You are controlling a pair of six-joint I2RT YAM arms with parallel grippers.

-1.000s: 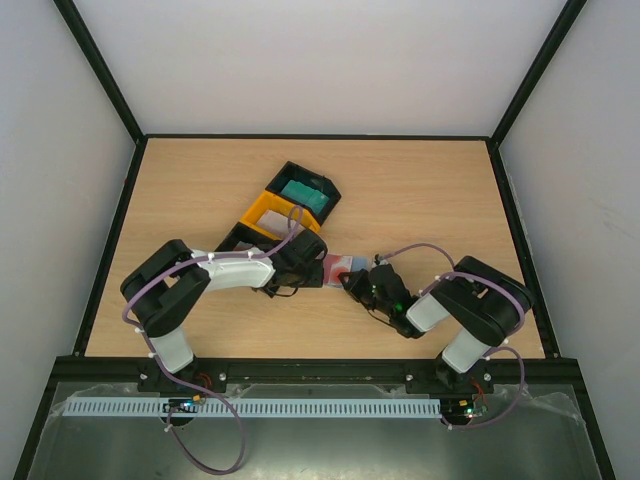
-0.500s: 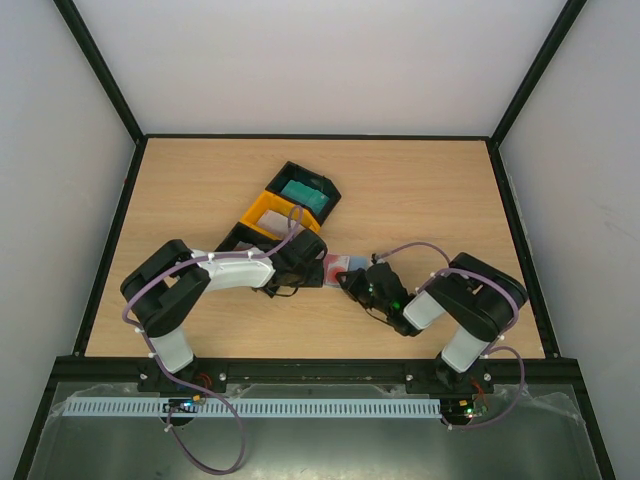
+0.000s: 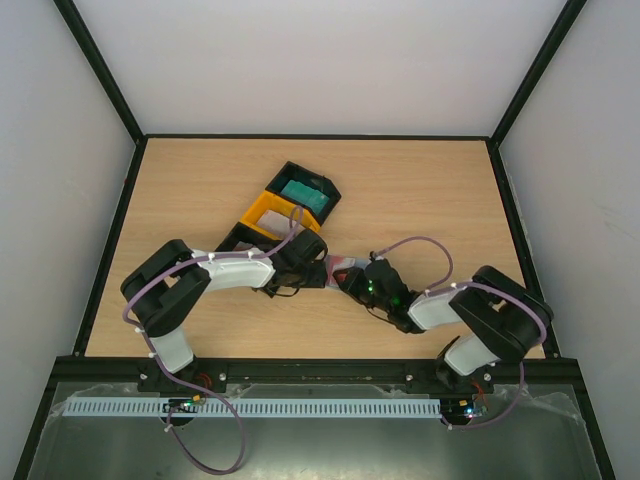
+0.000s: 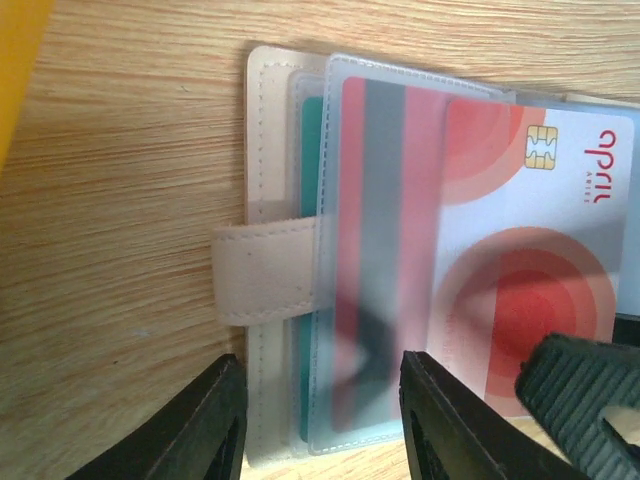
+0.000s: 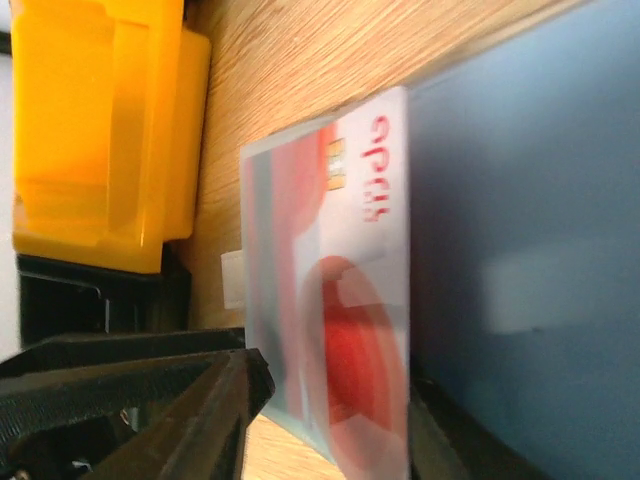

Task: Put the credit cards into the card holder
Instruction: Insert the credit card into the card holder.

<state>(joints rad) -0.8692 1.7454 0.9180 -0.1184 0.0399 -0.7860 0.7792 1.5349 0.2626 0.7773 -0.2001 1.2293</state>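
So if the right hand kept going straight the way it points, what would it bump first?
The right hand would probably meet the red-and-white card first, partly in the card holder; the left hand sits just beyond.

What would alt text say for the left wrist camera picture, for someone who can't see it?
A beige card holder lies open on a wooden table, a red-and-white chip card partly slid into its clear sleeve, a teal card edge showing behind. The two black fingers of the left gripper straddle its edge at the bottom of the picture.
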